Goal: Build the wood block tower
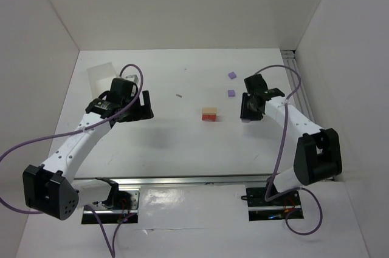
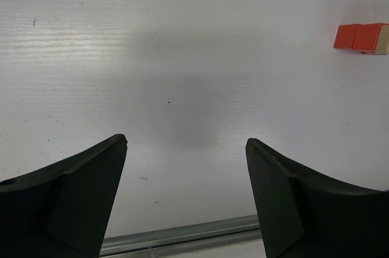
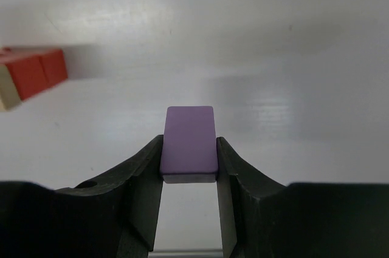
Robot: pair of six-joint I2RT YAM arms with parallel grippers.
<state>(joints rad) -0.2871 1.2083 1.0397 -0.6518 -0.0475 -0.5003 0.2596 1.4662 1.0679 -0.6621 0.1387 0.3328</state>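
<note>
The short stack (image 1: 209,114) stands mid-table: red-orange cubes with a pale tan one on top. It shows at the upper right of the left wrist view (image 2: 361,37) and the upper left of the right wrist view (image 3: 30,77). My right gripper (image 3: 189,149) is shut on a lilac block (image 3: 189,138), held between its fingers just right of the stack (image 1: 249,112). Two more lilac cubes (image 1: 231,75) (image 1: 231,93) lie behind it. My left gripper (image 2: 185,149) is open and empty, left of the stack (image 1: 143,107).
A translucent white plastic box (image 1: 100,74) sits at the back left behind the left arm. A tiny dark speck (image 1: 179,95) lies between the left gripper and the stack. A metal rail (image 2: 182,234) runs along the table's near edge. White walls enclose the table.
</note>
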